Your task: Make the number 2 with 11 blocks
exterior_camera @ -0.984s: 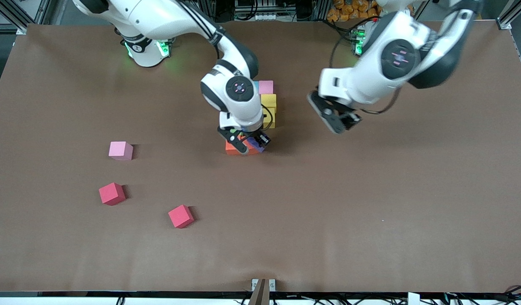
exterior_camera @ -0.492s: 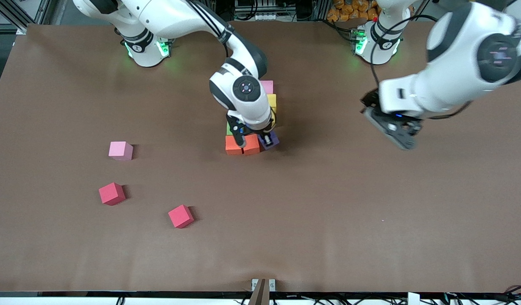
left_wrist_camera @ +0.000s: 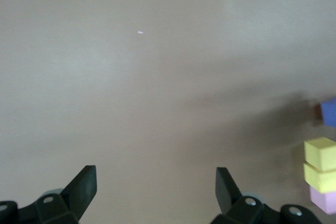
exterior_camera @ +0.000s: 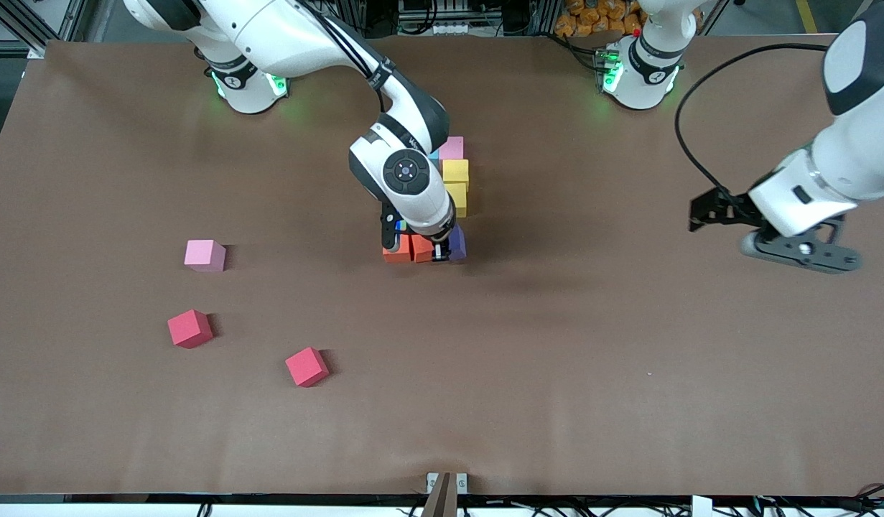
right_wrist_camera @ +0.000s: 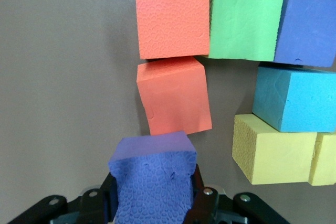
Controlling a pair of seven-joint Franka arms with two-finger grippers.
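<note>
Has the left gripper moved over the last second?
Yes. The left gripper, open and empty, has swung away from the yellow cubes toward the left arm's end of the table.

The right arm [exterior_camera: 406, 179] covers most of the block figure [exterior_camera: 452, 179] from the front, so its middle rows can't be made out there. In the right wrist view the purple block [right_wrist_camera: 152, 182] and one yellow block [right_wrist_camera: 325, 158] run off the edge. In the left wrist view a pink block [left_wrist_camera: 324, 200] is cut off.
</note>
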